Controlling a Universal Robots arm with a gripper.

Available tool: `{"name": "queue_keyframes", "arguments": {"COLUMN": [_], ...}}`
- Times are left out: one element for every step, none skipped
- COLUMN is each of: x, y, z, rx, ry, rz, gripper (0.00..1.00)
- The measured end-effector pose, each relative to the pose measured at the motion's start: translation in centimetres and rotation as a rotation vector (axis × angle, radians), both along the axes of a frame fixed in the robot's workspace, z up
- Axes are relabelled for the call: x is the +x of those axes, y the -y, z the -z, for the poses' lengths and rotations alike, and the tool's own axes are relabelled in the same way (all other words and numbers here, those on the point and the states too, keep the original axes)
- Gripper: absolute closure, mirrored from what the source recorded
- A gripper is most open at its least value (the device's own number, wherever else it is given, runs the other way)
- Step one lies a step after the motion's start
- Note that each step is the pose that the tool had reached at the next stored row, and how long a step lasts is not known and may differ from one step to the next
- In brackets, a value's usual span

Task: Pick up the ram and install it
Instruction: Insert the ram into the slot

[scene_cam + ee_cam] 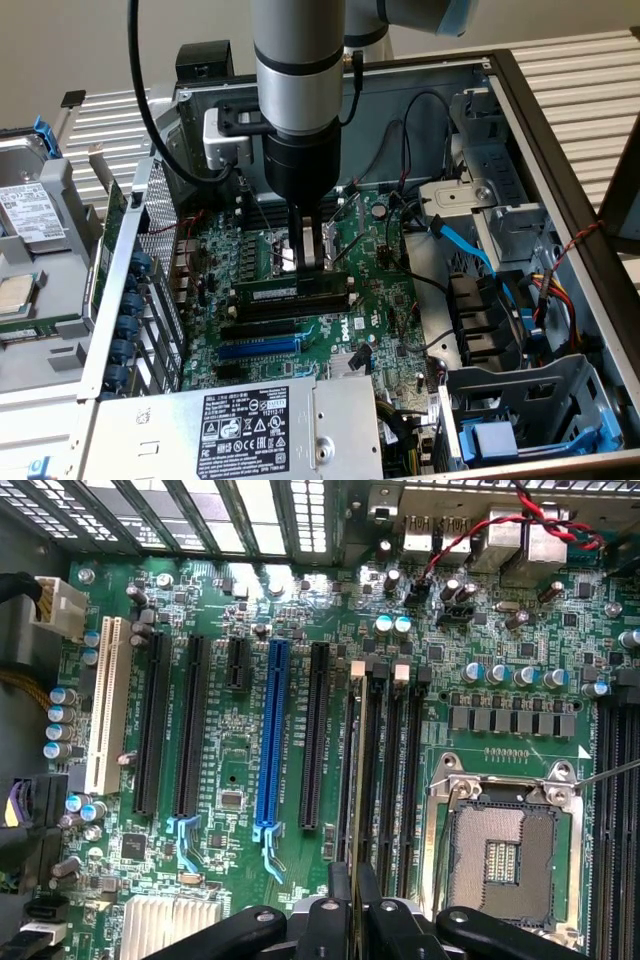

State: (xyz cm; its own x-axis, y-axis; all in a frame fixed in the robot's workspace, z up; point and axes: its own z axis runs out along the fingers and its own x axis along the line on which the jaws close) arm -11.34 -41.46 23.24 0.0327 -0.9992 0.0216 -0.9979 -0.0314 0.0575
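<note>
Gripping the ram [292,291] edge-up between nearly closed fingers, the gripper [306,266] holds it lined up along the black memory slots [400,770] beside the CPU socket [505,855], so pickup looks done, though full seating is not evident.

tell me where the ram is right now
In the exterior view the ram is held on edge in the gripper at the black memory slots, beside the CPU socket.
</note>
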Motion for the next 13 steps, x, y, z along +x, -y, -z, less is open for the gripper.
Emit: {"name": "queue_keyframes", "arguments": {"x": [0.00,0.00,0.00,0.00,0.00,0.00,0.00,0.00,-0.02,-0.03,-0.03,-0.03,-0.03], "y": [0.00,0.01,0.02,0.03,0.04,0.05,0.05,0.06,0.06,0.06,0.06,0.06,0.06], "z": [0.00,0.00,0.00,0.00,0.00,0.00,0.00,0.00,0.05,0.15,0.15,0.15,0.16], "rx": [0.0000,-0.0001,-0.0001,0.0000,0.0000,0.0000,0.0000,0.0000,-0.0014,-0.0020,-0.0020,-0.0021,-0.0020], "ry": [0.0000,-0.0001,-0.0001,0.0000,0.0000,-0.0001,0.0000,0.0000,-0.0001,-0.0001,-0.0001,-0.0001,0.0000], "rz": [0.000,0.000,0.000,0.000,0.000,0.000,0.000,0.000,0.001,0.001,0.001,0.001,0.001], "gripper": [0.86,0.86,0.86,0.86,0.86,0.86,0.86,0.86,0.86,0.86,0.86,0.86,0.86]}}
